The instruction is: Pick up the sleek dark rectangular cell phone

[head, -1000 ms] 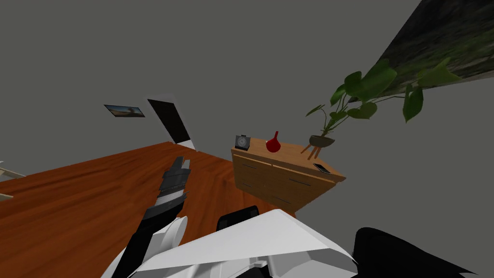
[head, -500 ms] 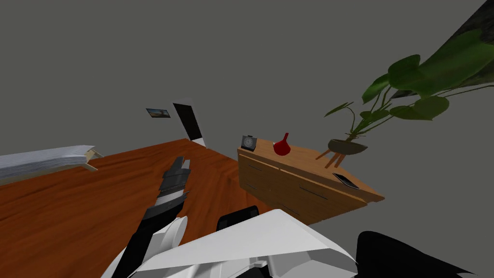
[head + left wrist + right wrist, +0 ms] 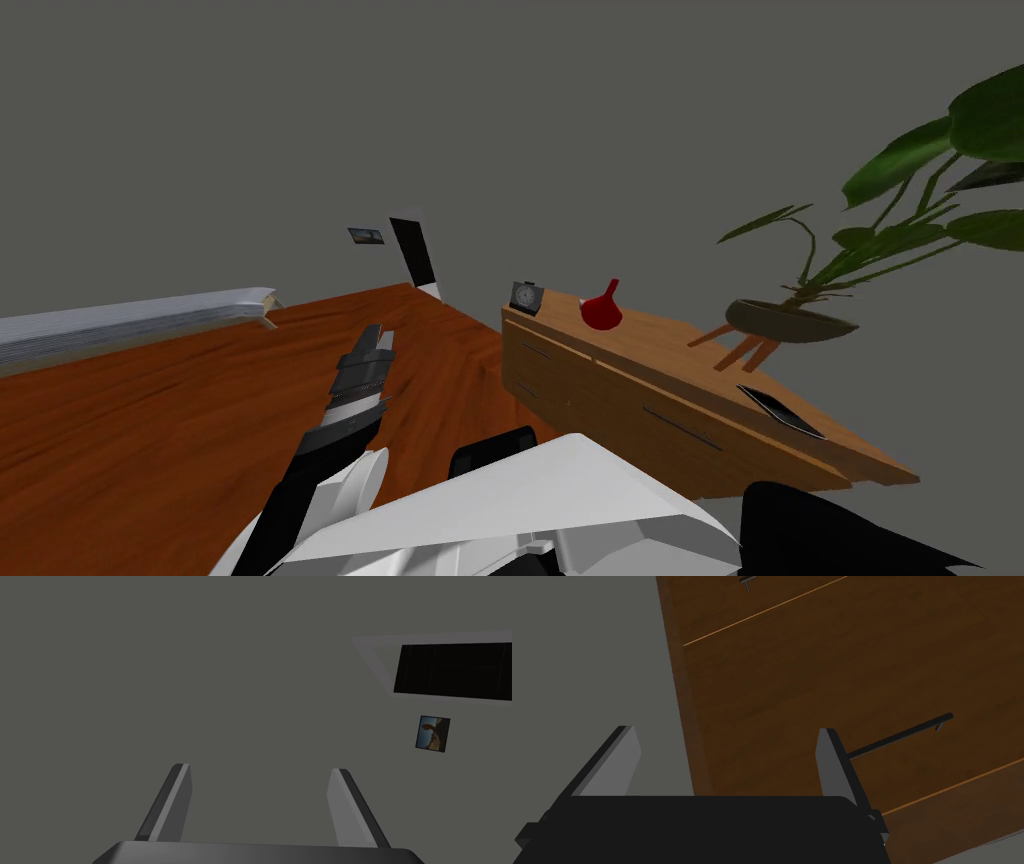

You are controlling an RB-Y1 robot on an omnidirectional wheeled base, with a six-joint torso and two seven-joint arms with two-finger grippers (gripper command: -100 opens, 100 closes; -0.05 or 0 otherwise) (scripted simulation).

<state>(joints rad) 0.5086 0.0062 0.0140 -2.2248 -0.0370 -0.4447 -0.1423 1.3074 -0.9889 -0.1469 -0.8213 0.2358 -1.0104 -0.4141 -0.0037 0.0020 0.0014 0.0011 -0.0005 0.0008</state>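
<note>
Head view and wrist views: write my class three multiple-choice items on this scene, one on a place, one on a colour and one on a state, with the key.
1. Where does the cell phone lie?
A. On the floor
B. On top of the dresser, by the potted plant
C. Leaning against the clock

2. What colour is the vase on the dresser?
A. Red
B. Blue
C. White

3. How do the fingers of the right gripper stand?
A. Shut on the phone
B. Shut on nothing
C. Open, holding nothing

Key:
1 B: the head view shows it lying flat at the plant's end of the top.
2 A: the head view shows it bright red.
3 C: the right wrist view shows the fingers wide apart with nothing between them.
</note>
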